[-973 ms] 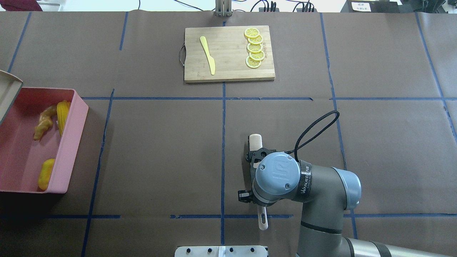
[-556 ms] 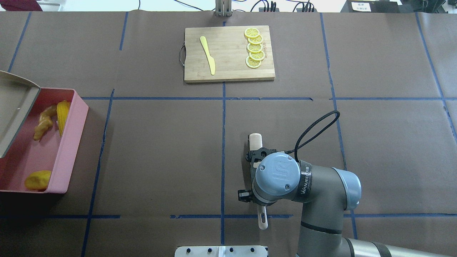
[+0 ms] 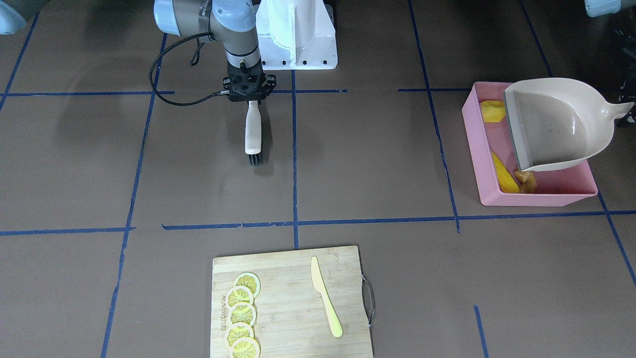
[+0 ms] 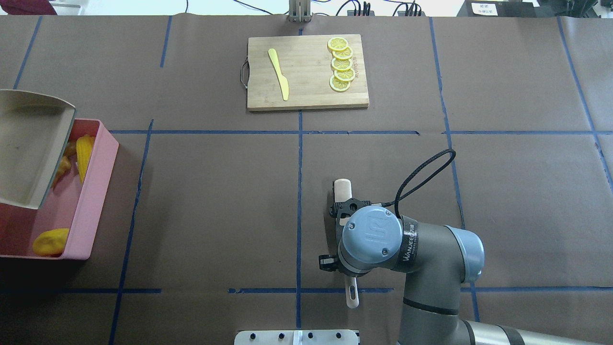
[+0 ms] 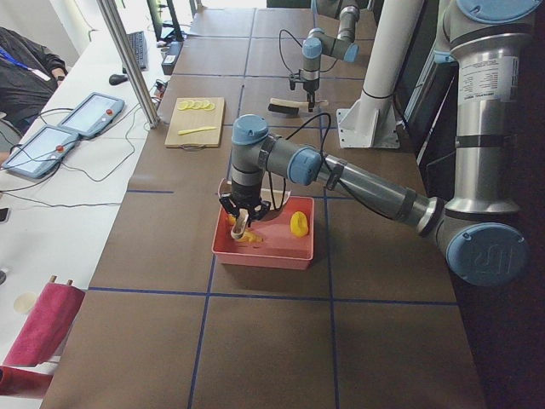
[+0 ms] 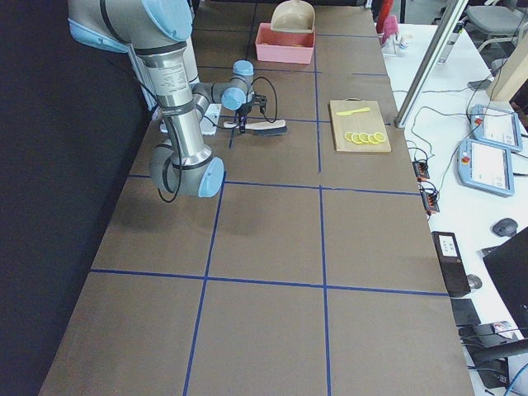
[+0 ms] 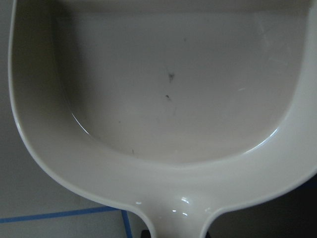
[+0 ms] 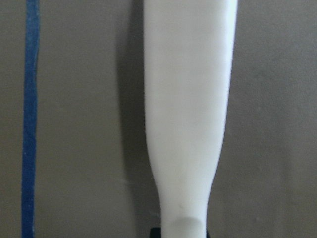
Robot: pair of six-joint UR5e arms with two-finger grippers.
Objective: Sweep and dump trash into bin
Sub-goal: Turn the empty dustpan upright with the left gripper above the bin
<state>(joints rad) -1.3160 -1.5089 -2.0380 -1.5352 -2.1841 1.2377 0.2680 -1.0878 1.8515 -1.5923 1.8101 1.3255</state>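
The pink bin [image 4: 93, 201] stands at the table's left edge and also shows in the front view [image 3: 472, 144]. In it lie the corn cob [image 4: 84, 151], the ginger root [image 4: 62, 165] and the yellow lump [image 4: 50, 241]. My left gripper [image 5: 242, 220] is shut on the handle of a beige dustpan [image 4: 28, 148], held tilted over the bin; the pan [image 7: 168, 99] is empty. My right gripper [image 3: 247, 97] is shut on a white brush [image 3: 252, 129], whose bristles [image 3: 255, 159] rest on the table near the middle.
A wooden cutting board [image 4: 306, 91] at the far middle carries a pale yellow knife [image 4: 278, 74] and several lemon slices [image 4: 341, 64]. A black cable loop [image 4: 426, 167] hangs from the right wrist. The robot base [image 3: 298, 35] stands at the near edge.
The dustpan has swung further over the bin and now covers part of the ginger root. The yellow lump has settled in the bin's near corner. The right arm and brush have not moved.
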